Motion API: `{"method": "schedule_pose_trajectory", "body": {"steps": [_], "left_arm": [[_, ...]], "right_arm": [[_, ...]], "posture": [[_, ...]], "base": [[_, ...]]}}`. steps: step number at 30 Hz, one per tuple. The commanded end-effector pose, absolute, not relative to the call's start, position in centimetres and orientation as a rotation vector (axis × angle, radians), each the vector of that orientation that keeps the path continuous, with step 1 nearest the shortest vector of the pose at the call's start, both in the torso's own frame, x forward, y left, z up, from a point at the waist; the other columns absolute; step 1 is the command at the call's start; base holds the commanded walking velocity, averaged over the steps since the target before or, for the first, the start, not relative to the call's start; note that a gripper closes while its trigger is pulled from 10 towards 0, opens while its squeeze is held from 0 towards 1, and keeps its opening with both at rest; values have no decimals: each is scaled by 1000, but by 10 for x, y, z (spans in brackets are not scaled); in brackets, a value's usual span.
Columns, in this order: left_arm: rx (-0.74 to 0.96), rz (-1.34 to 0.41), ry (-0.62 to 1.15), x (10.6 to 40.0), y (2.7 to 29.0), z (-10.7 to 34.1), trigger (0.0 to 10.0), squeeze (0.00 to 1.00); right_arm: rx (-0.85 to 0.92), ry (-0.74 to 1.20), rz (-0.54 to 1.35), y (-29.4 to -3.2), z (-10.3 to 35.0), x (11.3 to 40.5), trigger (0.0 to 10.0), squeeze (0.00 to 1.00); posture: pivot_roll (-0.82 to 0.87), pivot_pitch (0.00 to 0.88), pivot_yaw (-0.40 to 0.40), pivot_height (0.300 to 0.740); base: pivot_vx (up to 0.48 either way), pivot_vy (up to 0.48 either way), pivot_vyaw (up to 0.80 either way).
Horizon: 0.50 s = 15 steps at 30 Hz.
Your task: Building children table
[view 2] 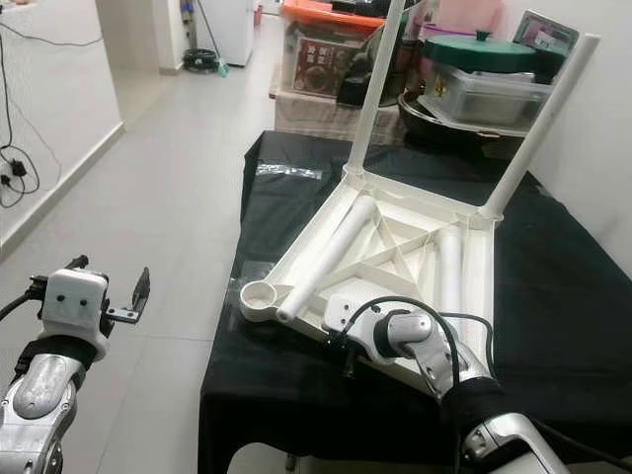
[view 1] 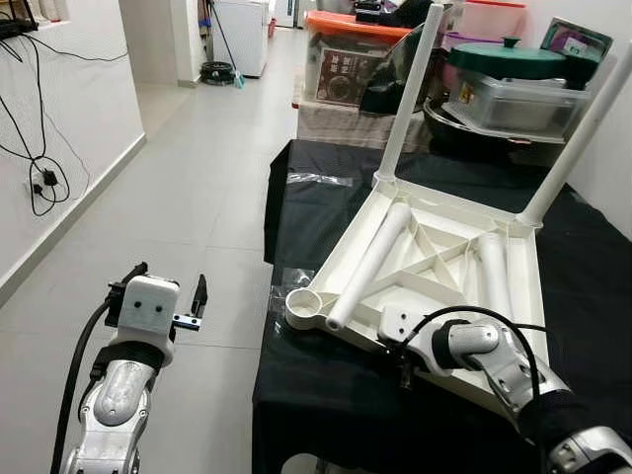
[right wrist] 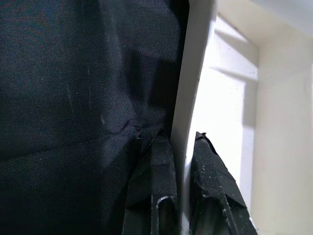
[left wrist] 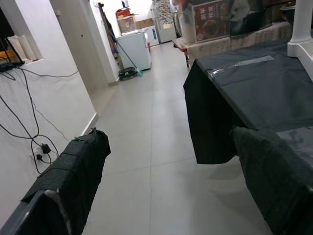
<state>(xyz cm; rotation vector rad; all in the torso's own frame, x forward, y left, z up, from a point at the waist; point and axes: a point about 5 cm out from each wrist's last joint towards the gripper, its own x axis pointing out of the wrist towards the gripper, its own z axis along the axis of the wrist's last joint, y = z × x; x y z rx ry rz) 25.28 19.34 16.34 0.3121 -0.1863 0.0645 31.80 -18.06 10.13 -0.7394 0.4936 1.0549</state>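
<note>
White plastic, the upturned table top (view 1: 444,267) lies on black cloth (view 1: 326,375). I pinch its near rim with the right gripper (right wrist: 182,161), fingers nearly closed on the thin edge; I should steady it while fitting legs. My left gripper (view 1: 168,291) hovers wide open, empty, over floor. Two loose legs (view 1: 370,262) lie inside; two stand at the far corners.

Storage boxes (view 1: 348,61) and a green-lidded pot (view 1: 509,59) — beyond, perhaps a fridge (view 1: 242,35).

One tabletop (view 1: 434,267) lies upside down on one black cloth (view 1: 326,385). Two legs (view 1: 410,89) stand fixed at its far corners; two loose legs (view 1: 370,265) lie inside it. One socket (view 1: 304,304) sits empty at the near left.
</note>
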Motion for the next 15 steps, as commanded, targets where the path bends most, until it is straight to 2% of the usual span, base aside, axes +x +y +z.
{"method": "schedule_pose_trajectory", "body": {"steps": [1, 15], "left_arm": [[329, 49, -168, 255, 191, 160, 10000, 0], [328, 52, -168, 256, 191, 160, 10000, 0]], "right_arm": [[-842, 532, 1101, -180, 91, 312, 0, 0], [-898, 478, 1165, -176, 96, 315, 0, 0]], "posture": [[49, 0, -110, 740], [52, 0, -114, 740]], "base": [[0, -281, 0], [0, -314, 0]]}}
